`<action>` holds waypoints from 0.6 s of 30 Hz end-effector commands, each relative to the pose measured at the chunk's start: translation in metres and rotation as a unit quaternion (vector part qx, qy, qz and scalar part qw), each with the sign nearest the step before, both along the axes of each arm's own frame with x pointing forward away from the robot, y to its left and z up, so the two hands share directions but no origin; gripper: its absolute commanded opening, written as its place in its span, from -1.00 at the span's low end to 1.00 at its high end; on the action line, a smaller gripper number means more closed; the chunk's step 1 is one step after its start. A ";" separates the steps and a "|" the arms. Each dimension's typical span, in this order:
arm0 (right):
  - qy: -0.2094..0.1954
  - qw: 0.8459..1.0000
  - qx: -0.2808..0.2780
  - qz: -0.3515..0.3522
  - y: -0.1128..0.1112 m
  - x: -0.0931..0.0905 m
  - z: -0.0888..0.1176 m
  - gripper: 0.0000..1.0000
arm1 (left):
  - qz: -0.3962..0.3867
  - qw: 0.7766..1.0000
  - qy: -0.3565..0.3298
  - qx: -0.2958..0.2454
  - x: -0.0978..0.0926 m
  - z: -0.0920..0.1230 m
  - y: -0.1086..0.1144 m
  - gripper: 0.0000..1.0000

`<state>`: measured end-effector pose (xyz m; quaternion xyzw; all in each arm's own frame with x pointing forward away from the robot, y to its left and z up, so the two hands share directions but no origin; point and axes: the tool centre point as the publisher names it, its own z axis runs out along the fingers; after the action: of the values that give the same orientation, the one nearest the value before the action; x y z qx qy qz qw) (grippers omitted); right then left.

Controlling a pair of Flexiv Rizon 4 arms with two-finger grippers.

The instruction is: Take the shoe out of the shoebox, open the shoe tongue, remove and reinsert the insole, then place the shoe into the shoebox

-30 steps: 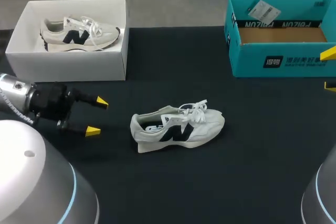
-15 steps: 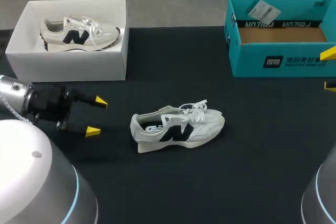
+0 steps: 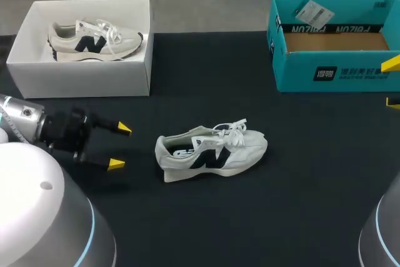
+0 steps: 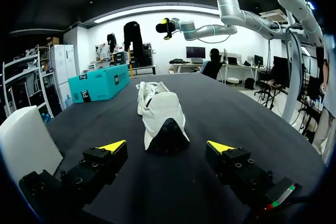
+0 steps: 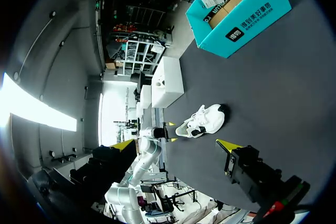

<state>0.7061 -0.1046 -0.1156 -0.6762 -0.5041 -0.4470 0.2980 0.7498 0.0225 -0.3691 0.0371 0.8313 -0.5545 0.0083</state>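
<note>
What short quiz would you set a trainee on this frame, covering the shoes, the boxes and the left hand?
1. True or false: the left hand is shut on the loose shoe.
2. Where does the second shoe lie? A) in the white shoebox; B) in the teal box; C) on the bare table.
3. Fill in: the end of the loose shoe nearest the left hand is its ___.

Key: 1 false: the hand is open and apart from the shoe. 2 A. 3 heel.
</note>
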 end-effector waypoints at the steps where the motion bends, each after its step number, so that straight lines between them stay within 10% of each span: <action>1: 0.000 1.000 -0.001 -0.002 0.001 -0.002 0.000 1.00 | 0.012 1.000 0.008 0.003 -0.001 -0.003 -0.005 1.00; 18: 0.000 1.000 -0.001 -0.002 0.001 -0.002 0.000 1.00 | 0.131 0.989 0.052 -0.037 -0.011 -0.024 -0.041 1.00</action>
<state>0.7061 -0.1046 -0.1156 -0.6762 -0.5041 -0.4470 0.2980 0.7407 -0.0118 -0.3869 -0.0854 0.8126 -0.5764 0.0132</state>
